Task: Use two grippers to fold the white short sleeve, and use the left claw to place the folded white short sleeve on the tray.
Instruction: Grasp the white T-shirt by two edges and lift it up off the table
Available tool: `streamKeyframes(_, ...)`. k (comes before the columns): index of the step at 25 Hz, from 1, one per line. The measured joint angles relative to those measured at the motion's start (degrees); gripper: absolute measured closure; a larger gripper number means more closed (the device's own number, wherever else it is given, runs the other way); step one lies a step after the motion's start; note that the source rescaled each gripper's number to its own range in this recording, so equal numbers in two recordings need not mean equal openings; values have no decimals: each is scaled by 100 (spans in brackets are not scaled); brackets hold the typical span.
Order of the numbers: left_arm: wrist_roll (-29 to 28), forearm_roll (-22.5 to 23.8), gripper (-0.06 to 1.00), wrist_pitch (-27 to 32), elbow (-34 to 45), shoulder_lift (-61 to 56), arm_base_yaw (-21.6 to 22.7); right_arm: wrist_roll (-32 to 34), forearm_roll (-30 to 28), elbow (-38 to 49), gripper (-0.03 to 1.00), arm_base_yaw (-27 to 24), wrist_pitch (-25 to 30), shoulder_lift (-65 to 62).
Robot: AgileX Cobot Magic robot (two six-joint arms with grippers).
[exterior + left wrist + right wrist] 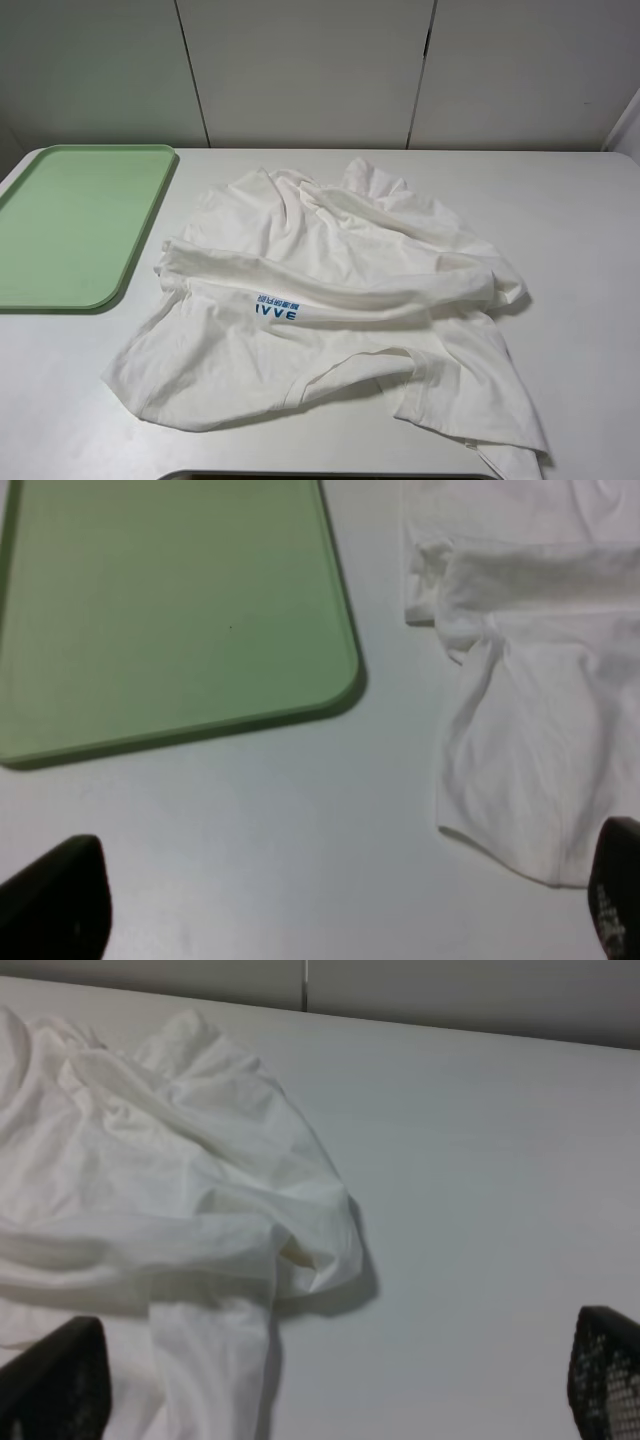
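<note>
Shirt: the large white thin cotton T-shirt point(330, 290) lies crumpled and unfolded across the middle of the white table point(570, 220). One part reaches the table's near edge, and the blue lettering point(276, 311) faces up.
Tray: the flat pale-green rectangular plastic tray point(75, 225) sits at the table's far left corner, just beside the shirt and apart from it.
My left hand point(335, 900): fingers spread wide, gripping nothing, over bare table between tray and shirt.
My right hand point(328, 1375): fingers spread wide, gripping nothing, over the shirt's bunched edge.

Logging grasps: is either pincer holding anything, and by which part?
Nothing is held: left pincer and right pincer are both open; the white short sleeve lies loose on the table.
</note>
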Motion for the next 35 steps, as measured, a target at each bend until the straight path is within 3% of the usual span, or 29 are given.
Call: streamKeyframes(35,0,18,0,10,0,0,0,0,0,0,-3,36,0,0)
